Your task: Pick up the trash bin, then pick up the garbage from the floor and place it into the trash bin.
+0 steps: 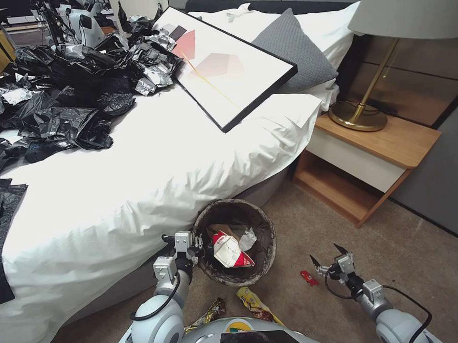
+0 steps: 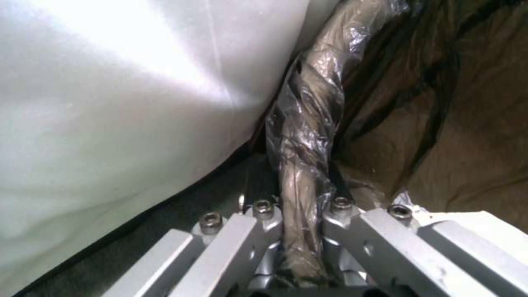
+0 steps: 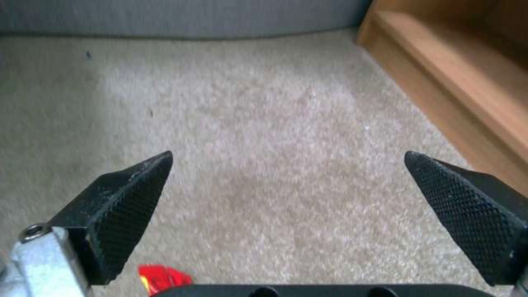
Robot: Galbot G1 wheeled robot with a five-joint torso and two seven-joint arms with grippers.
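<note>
The left gripper (image 1: pixel 201 243) is pinching the rim of the round, dark-lined trash bin (image 1: pixel 260 226) beside the white bed (image 1: pixel 137 171). The right gripper (image 1: pixel 325 258) is hovering spread above beige carpet (image 1: pixel 313 223), near a small red wrapper (image 1: pixel 309 277) and wooden nightstand (image 1: pixel 381 143).

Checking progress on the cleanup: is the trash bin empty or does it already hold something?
Not empty. The trash bin holds a crushed red-and-white cup and white tissue.
</note>
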